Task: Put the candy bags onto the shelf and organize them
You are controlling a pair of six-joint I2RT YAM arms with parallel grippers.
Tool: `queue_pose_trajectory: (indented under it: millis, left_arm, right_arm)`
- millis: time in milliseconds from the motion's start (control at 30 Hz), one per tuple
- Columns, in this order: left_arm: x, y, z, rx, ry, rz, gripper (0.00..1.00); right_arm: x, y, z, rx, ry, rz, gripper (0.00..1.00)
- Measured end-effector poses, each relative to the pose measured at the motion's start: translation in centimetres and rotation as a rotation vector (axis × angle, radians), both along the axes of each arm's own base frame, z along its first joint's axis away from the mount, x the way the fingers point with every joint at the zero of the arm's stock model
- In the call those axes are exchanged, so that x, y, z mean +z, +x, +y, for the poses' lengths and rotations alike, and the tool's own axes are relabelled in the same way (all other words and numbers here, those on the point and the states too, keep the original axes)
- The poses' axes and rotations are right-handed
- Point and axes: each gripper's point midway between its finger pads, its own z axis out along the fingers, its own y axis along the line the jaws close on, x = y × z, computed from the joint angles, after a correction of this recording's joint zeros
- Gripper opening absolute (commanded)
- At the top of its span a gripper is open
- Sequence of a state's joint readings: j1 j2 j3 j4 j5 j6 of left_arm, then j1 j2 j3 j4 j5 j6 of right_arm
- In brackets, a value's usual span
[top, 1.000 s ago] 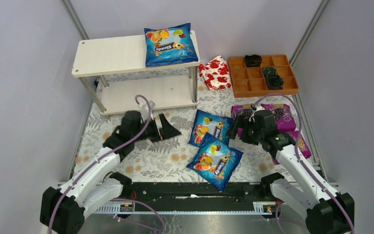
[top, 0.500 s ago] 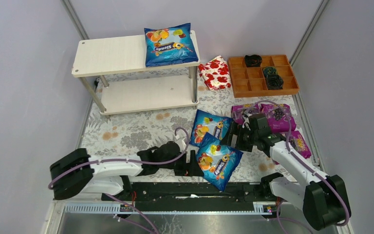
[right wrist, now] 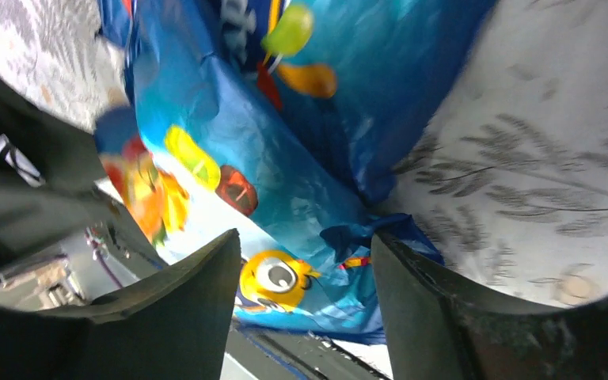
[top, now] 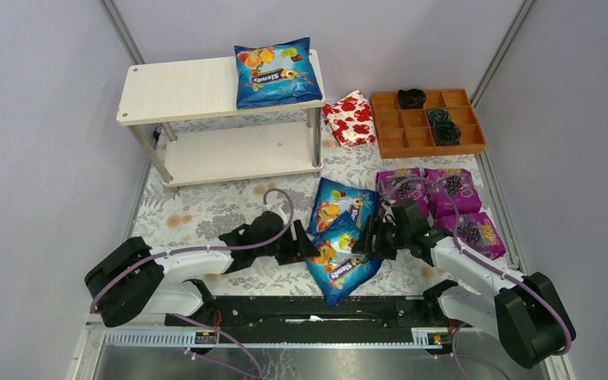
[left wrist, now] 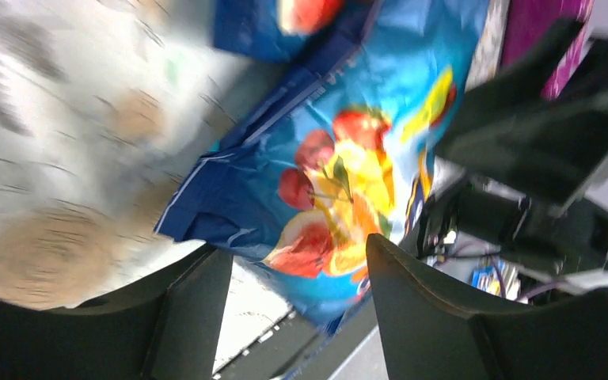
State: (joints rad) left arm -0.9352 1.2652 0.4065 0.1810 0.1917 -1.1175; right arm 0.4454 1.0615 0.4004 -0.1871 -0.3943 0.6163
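One blue candy bag (top: pixel 275 73) lies on the right end of the shelf's top board (top: pixel 178 89). Two more blue bags lie on the table, one farther (top: pixel 342 206) and one nearer (top: pixel 340 265). My left gripper (top: pixel 305 248) is open at the near bag's left edge. My right gripper (top: pixel 369 237) is open at its right edge. The bag looks squeezed narrow between them. In the left wrist view the bag (left wrist: pixel 324 190) fills the space ahead of the open gripper (left wrist: pixel 297 273). It also shows in the right wrist view (right wrist: pixel 285 214), between the spread fingers (right wrist: pixel 443 317). Three purple bags (top: pixel 453 190) lie to the right.
A red-and-white floral packet (top: pixel 350 119) lies beside the shelf's right leg. A brown compartmented tray (top: pixel 412 136) with dark items stands at the back right. The shelf's lower board (top: pixel 237 154) is bare. A black rail (top: pixel 317 309) runs along the near edge. Grey walls close both sides.
My left gripper swung from near the shelf down and right to the near blue bag's left edge. My right gripper moved left to its right edge. The bag shifted and narrowed.
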Motion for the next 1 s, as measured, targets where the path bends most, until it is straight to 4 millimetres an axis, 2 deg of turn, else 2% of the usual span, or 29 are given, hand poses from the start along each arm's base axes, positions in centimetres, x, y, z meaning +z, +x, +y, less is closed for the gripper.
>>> queue_pose_trajectory:
  millis: [167, 300, 433, 467, 533, 633, 733, 800, 900, 1000]
  left_arm:
    - [0.6, 4.7, 3.5, 0.126, 0.045, -0.044, 0.66]
    - [1.7, 7.8, 6.3, 0.218, 0.069, -0.091, 0.69]
    - [3.2, 10.3, 9.6, 0.315, 0.120, -0.149, 0.93]
    - [3.6, 10.6, 10.3, 0.333, 0.133, -0.166, 0.96]
    - [4.2, 10.8, 11.5, 0.360, 0.156, -0.194, 0.99]
    - [5.0, 10.3, 12.5, 0.375, 0.171, -0.216, 0.99]
    - [5.1, 9.6, 12.6, 0.359, 0.163, -0.214, 0.99]
    - [4.4, 9.0, 12.4, 0.336, 0.160, -0.190, 0.99]
    - [1.6, 7.6, 12.5, 0.304, 0.196, -0.108, 0.98]
    - [-0.7, 6.8, 12.7, 0.285, 0.236, -0.039, 0.91]
  right_arm:
    - [-0.1, -1.8, 3.1, 0.036, 0.085, 0.025, 0.63]
    - [0.0, -2.2, 6.1, 0.071, 0.138, 0.028, 0.65]
    - [0.0, -2.3, 10.1, 0.144, 0.142, 0.050, 0.71]
    - [0.1, -2.2, 11.0, 0.159, 0.144, 0.049, 0.76]
    - [0.7, -1.8, 12.7, 0.186, 0.160, 0.030, 0.84]
    - [1.5, -1.0, 13.3, 0.187, 0.175, -0.022, 0.99]
    - [1.7, -0.4, 12.7, 0.173, 0.145, -0.073, 1.00]
    - [1.7, -0.3, 12.1, 0.167, 0.128, -0.099, 1.00]
    - [1.2, -0.4, 11.2, 0.165, 0.111, -0.115, 1.00]
    - [0.6, -0.2, 11.1, 0.165, 0.100, -0.109, 1.00]
